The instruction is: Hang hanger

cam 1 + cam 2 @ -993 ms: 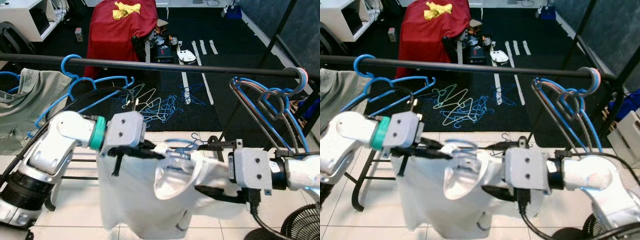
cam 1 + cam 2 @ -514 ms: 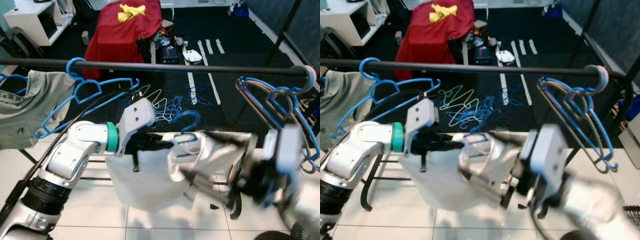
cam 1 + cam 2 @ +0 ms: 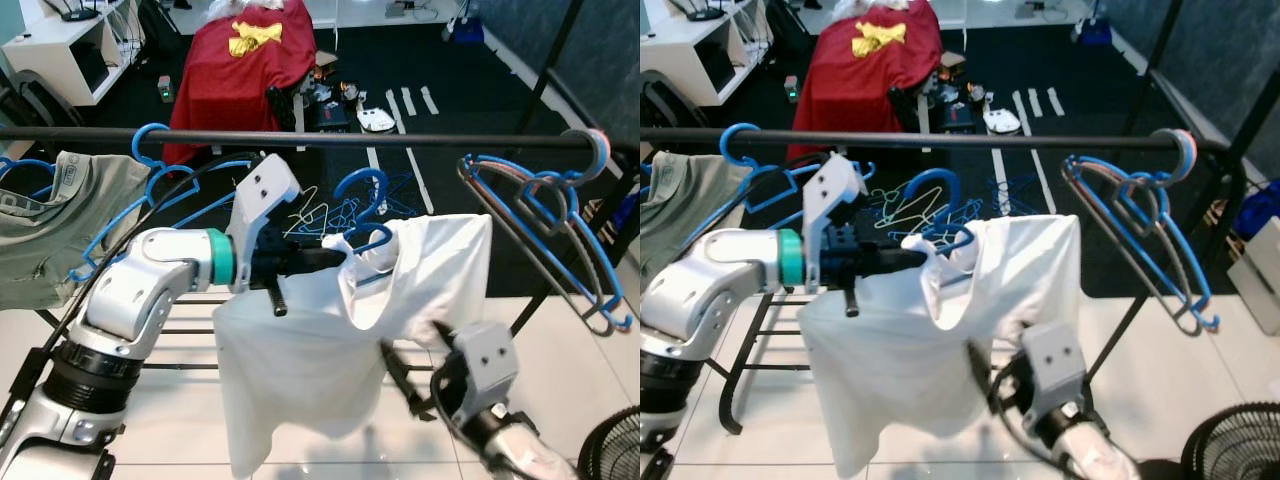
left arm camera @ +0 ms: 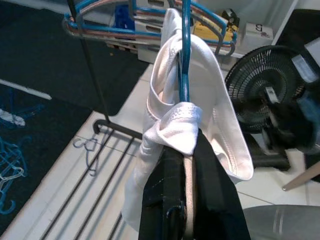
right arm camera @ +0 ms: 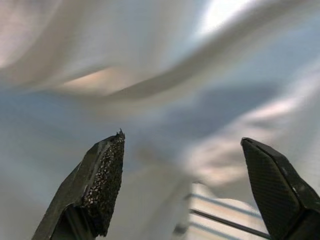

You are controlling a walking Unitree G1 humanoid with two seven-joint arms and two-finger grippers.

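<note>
One black rail (image 3: 400, 139) over white tiles (image 3: 180, 420), dark carpet (image 3: 430, 70) beyond

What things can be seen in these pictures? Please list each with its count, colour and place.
Rail: one, black, across the scene.
White shirt: one, on a blue hanger below the rail.
Grey shirt: one, hanging at the rail's left end.
Bare hangers: several, mostly blue, at the rail's right end.
Loose hangers: a pile, blue and pale, on the dark floor.
Red cloth: one, draped over something at the back, yellow item on top.
Fan: one, black, on the tiled floor.
Left gripper: shut on the hanger and shirt collar.
Right gripper: open, beside the shirt.
</note>
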